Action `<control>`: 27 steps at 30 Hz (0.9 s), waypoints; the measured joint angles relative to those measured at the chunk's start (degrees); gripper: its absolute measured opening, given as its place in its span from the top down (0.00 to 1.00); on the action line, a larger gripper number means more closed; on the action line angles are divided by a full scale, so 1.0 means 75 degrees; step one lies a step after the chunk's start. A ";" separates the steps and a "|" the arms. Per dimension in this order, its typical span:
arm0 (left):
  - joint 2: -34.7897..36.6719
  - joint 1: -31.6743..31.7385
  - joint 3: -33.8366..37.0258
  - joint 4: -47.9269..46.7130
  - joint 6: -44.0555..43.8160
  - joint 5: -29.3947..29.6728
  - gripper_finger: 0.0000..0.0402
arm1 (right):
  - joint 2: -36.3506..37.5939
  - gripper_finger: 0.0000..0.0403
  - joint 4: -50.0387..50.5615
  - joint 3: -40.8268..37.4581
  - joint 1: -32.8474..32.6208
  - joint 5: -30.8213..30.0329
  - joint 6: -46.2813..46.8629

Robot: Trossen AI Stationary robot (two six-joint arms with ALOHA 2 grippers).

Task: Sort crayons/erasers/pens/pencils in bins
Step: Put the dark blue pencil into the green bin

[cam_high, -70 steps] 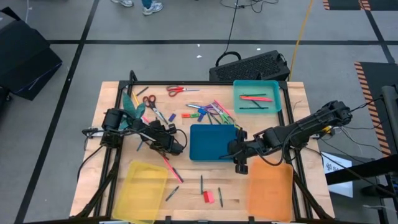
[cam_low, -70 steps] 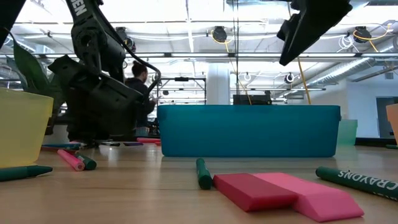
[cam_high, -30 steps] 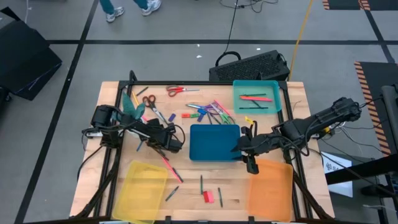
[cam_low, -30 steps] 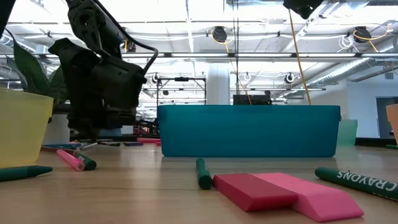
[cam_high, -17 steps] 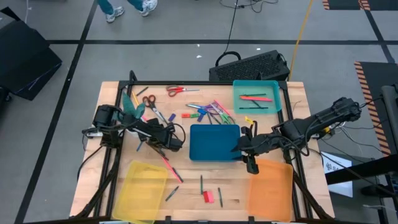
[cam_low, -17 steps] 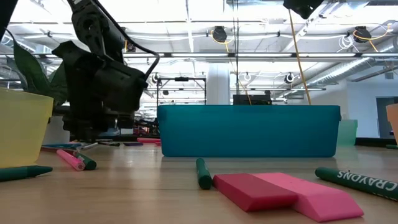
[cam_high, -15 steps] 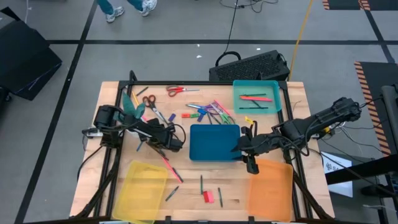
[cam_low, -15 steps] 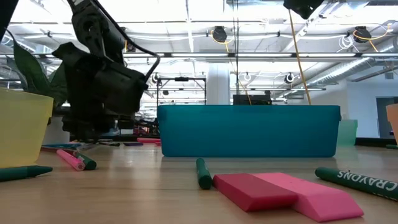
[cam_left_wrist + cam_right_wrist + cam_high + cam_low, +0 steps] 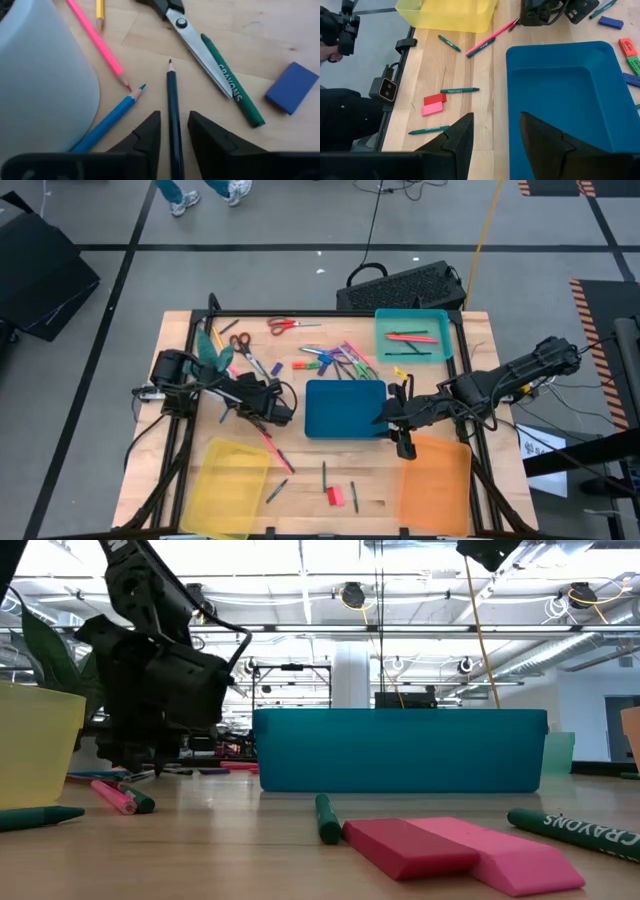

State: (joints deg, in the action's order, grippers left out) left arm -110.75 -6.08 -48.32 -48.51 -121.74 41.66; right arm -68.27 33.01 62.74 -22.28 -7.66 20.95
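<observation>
Over the table, high view: left gripper (image 9: 268, 408) sits low among scattered sticks left of the dark blue bin (image 9: 343, 409); right gripper (image 9: 401, 442) hangs at the near-right corner of that bin, beside the orange bin (image 9: 435, 480).
Bins, high view: yellow bin (image 9: 230, 474) at the near left; teal bin (image 9: 413, 334) at the far right, holding a few sticks.
Erasers, high view: red eraser (image 9: 331, 496) and pink eraser (image 9: 339, 498) touch on bare wood between the yellow and orange bins.
Low view: red eraser (image 9: 398, 845) and pink eraser (image 9: 510, 858) lie in front of the dark blue bin (image 9: 400, 750), a green crayon (image 9: 327, 819) beside them.
Left wrist view: fingers (image 9: 145, 140) parted, a dark pencil (image 9: 173, 123) lying between them; whether they touch it cannot be told; blue eraser (image 9: 291, 87) lies beyond a green crayon (image 9: 233, 88) and scissors (image 9: 192, 42).
Right wrist view: fingers (image 9: 458, 138) spread, holding nothing, over the dark blue bin (image 9: 570, 95) edge; red eraser (image 9: 434, 98) and pink eraser (image 9: 432, 109) lie well outside it.
</observation>
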 joint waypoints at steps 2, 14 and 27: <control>-0.0160 -0.0090 0.0001 0.0017 -0.0145 0.0158 0.79 | 0.0000 0.63 -0.0008 0.0000 0.0000 0.0000 0.0000; -0.0840 -0.0400 0.0001 0.0011 -0.0815 0.0966 0.95 | 0.0000 0.63 -0.0041 0.0000 0.0006 -0.0002 0.0000; -0.0908 -0.0409 -0.0095 -0.0226 -0.0809 0.1062 0.96 | 0.0000 0.63 -0.0236 0.0003 0.0006 -0.0003 0.0001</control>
State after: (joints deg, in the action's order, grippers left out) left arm -117.56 -9.15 -49.03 -50.20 -127.81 49.63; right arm -68.27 31.24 62.76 -22.24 -7.68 20.96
